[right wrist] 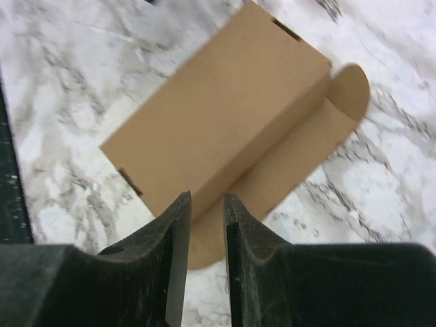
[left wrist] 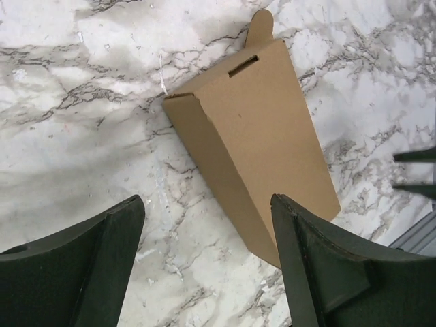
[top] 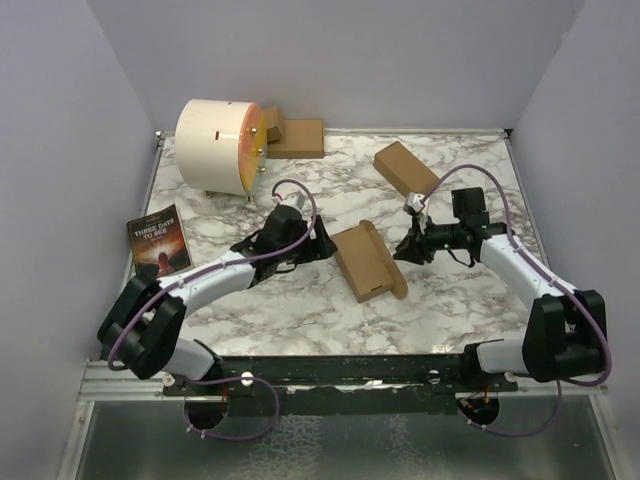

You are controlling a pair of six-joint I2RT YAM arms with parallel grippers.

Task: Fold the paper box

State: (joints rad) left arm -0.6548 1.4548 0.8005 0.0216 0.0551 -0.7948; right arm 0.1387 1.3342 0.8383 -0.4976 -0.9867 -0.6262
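The brown paper box point(top: 366, 262) lies in the middle of the marble table, partly folded, with a raised side flap and a rounded tab. My left gripper point(top: 325, 243) sits just left of it, jaws wide open and empty. In the left wrist view the box point(left wrist: 262, 129) lies ahead of the left gripper point(left wrist: 208, 201), near the right finger. My right gripper point(top: 405, 250) is at the box's right side. In the right wrist view the right gripper point(right wrist: 206, 196) hovers over the box point(right wrist: 225, 116) and its flap with only a narrow gap between the jaws, holding nothing.
A white drum with an orange face point(top: 220, 145) stands at the back left, with flat cardboard point(top: 297, 137) beside it. A second folded brown box point(top: 405, 167) lies at the back right. A dark book point(top: 158, 240) lies at the left edge.
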